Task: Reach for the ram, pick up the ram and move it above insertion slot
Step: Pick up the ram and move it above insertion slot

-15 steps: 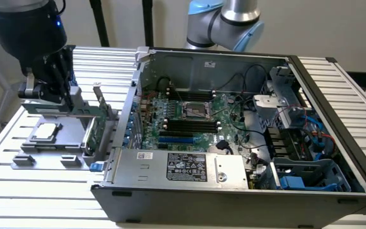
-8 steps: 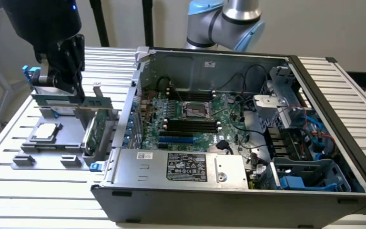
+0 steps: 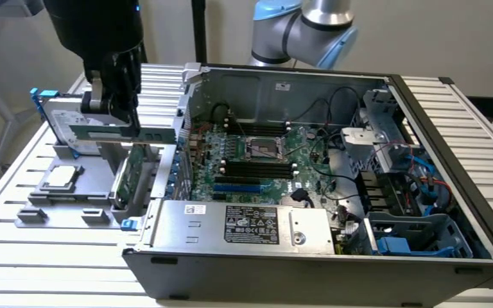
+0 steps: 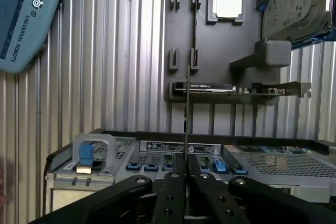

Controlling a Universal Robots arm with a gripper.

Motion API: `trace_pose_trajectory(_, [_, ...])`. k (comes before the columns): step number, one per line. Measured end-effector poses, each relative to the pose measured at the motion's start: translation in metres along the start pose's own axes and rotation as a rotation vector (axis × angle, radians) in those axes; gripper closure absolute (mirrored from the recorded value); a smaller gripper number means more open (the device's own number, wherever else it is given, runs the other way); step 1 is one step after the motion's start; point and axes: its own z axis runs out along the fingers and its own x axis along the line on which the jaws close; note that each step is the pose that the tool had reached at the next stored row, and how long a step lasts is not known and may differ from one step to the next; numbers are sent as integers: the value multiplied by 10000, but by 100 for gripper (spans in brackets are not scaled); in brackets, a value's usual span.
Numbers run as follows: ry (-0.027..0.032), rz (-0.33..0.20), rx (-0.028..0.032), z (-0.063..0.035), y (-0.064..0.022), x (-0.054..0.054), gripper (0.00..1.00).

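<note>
Gripper (image 4: 186, 174) is clenched on the ram (image 4: 187, 114), held edge-on and lifted clear of the grey fixture tray (image 3: 67, 192) near the table's edge, beside the PC case (image 3: 332, 256). Pick looks done; carry step under way. Next needs lining up w/ the black mobo slots (image 3: 259, 170).

The ram (image 3: 108, 133) held in the black gripper (image 3: 113, 106) is green with a pale strip along it. The tabletop (image 3: 24, 256) is silvery white, ribbed in parallel slats. The holder tray (image 3: 62, 192) at the left of the frame is plain grey, and a silver square chip (image 3: 61, 178) sits on it. The computer case (image 3: 315, 269) is dark grey, with a green motherboard (image 3: 255, 160) carrying black slots (image 3: 259, 169) and one blue slot (image 3: 244, 189). The robot arm (image 3: 302, 32) at upper centre is silver with light blue caps.
</note>
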Motion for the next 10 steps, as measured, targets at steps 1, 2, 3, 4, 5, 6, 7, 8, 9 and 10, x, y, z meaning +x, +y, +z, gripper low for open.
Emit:
trace_pose_trajectory(1, [-7,0,0,-2,-42,-3,87])
trace_pose_trajectory(2, [-14,0,0,-5,-85,-5,87])
trace_pose_trajectory(3, [-22,0,1,-7,-128,-7,87])
trace_pose_trajectory(4, [-29,0,1,-9,-171,-9,87])
trace_pose_trajectory(5, [-37,-1,1,-10,-215,-12,87])
trace_pose_trajectory(6, [-45,-1,1,-12,-260,-14,87])
trace_pose_trajectory(7, [-53,-1,2,-13,-304,-16,87])
trace_pose_trajectory(8, [-60,-1,1,-15,-349,-18,87])
trace_pose_trajectory(9, [-68,-1,2,-16,-394,-20,87])
trace_pose_trajectory(10, [-76,-2,2,-18,-441,-22,87])
